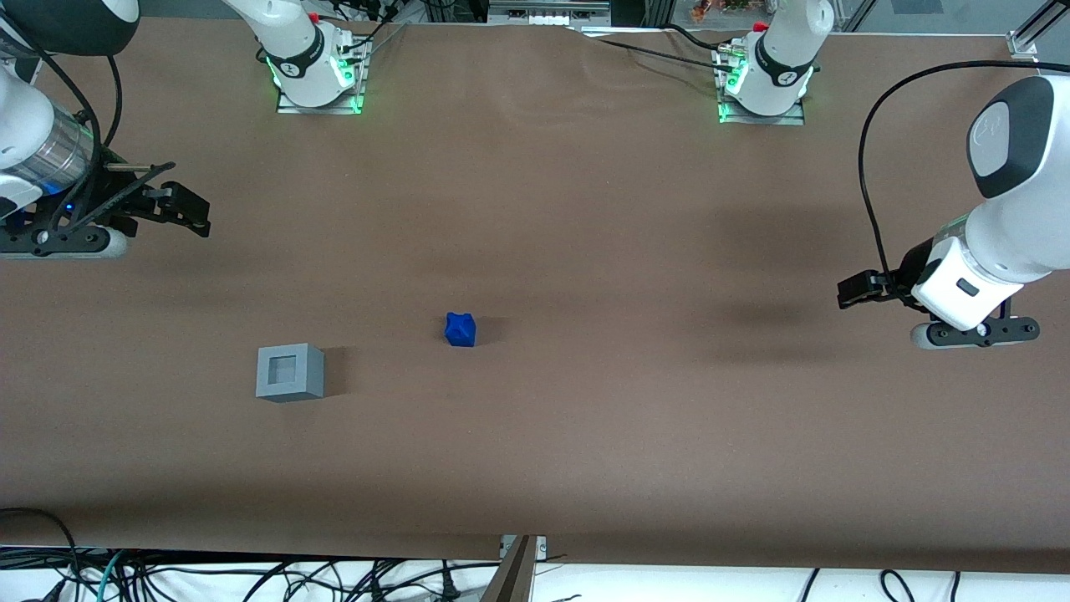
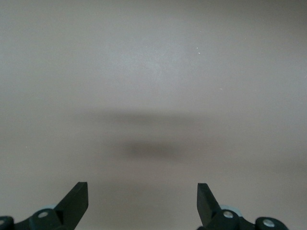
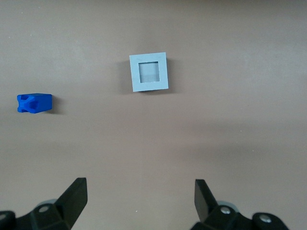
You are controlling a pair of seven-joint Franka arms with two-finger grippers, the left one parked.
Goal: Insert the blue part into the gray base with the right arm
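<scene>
1. While the right arm hangs above the table at its own end, its gripper sits well apart from both task pieces and farther from the front camera than either; its 2 black fingers stand wide apart with nothing between them.
2. Blue part: bright blue, hard-looking plastic, blocky with irregular facets and a notched end face. It lies on the bare table, near mid-table. In the right wrist view it reads as a short block, its long axis running crosswise to the line between the fingers' tips and the base, the notched end turned away from the base.
3. Gray base: light gray, matte plastic cube with crisp edges. A square recess opens in its top face, facing straight up, and holds nothing. It stands flat on the table, nearer the front camera than the part and toward the working arm's end. The wrist view shows the base nearly square-on, turned only slightly.
4. Part and base are well apart, not touching.
5. Table surface: plain brown, matte, smooth covering with soft shadows.
</scene>
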